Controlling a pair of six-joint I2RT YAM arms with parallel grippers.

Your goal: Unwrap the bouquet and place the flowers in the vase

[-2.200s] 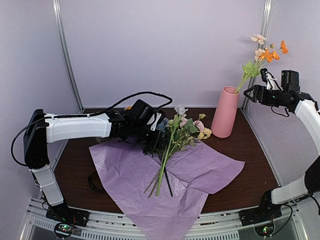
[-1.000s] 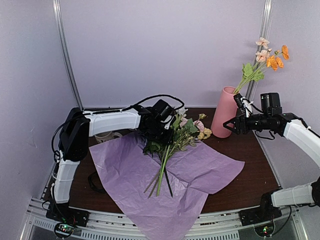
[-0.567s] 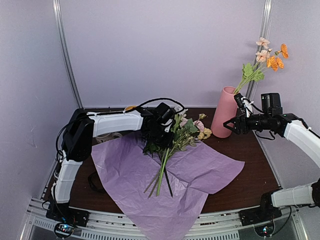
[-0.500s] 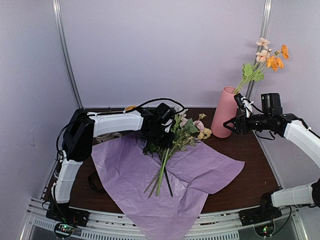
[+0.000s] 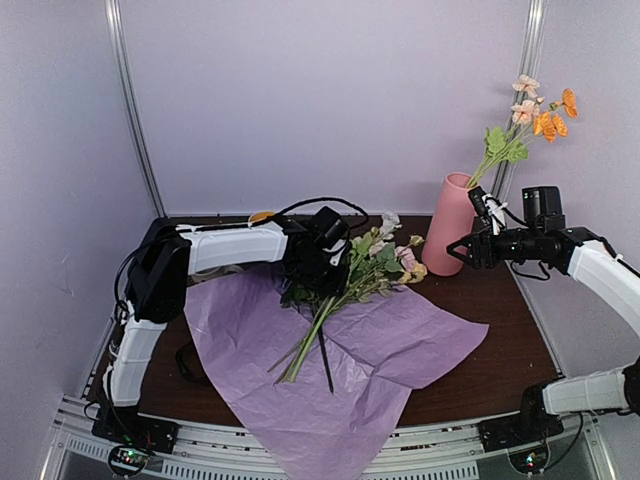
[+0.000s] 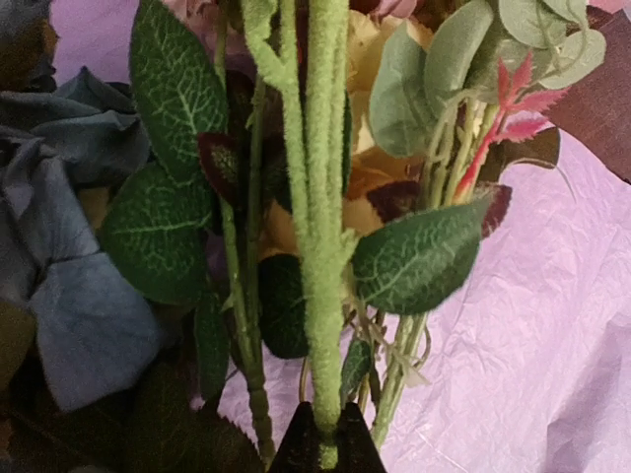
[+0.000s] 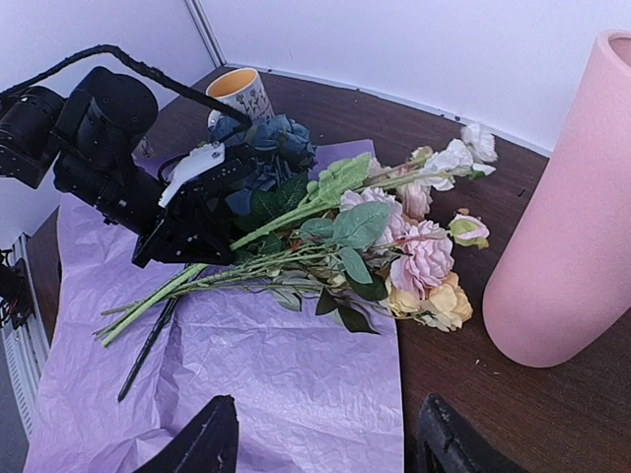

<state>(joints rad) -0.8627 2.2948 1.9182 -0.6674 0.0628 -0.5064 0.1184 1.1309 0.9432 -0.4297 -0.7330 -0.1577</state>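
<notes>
The bouquet is unwrapped: its lilac tissue paper [image 5: 330,370] lies spread flat, and the flowers [image 5: 365,268] lie across it with their blooms toward the vase. My left gripper [image 5: 318,262] is shut on one fuzzy green stem [image 6: 325,246], pinched between the black fingertips [image 6: 320,419] among leaves and a dusty blue bloom [image 6: 69,305]. The pink vase [image 5: 449,224] stands at the back right and holds stems of peach and orange blooms [image 5: 535,108]. My right gripper [image 5: 470,250] hangs open beside the vase [image 7: 572,246], above the paper's edge [image 7: 323,434].
A patterned mug [image 7: 241,94] with a yellow inside stands behind the left arm. A thin black stick [image 7: 148,345] lies with the stem ends. A black ribbon [image 5: 186,360] lies at the paper's left edge. Walls close in at the back and both sides.
My left gripper has shut on the green stem. The bunch has swung: stem ends moved left, blooms toward the vase. The right arm came down beside the vase, then held still.
</notes>
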